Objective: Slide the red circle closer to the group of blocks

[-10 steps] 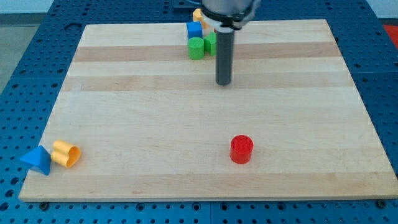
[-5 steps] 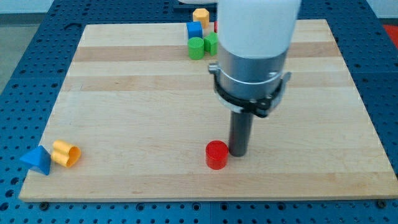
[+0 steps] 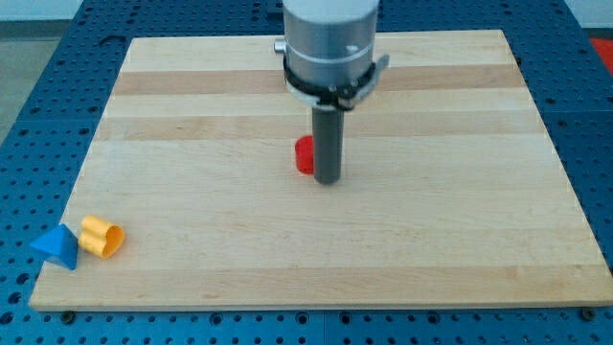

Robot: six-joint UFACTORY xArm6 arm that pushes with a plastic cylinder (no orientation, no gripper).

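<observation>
My tip sits planted on the counter, pressed against the view's right side of the red circle, which is half hidden behind the rod, mid-board. No fingers here, nothing gripped, just a bare rod touching. That little puck looks light, rigid and slick, likely to spin off, so push through its centre. Blue pyramid and yellow cylinder sit at the view's bottom left. No writing visible

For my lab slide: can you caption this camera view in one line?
My tip sits against the right side of the red circle block mid-board on the wooden board, with blue and yellow blocks far lower-left.
</observation>
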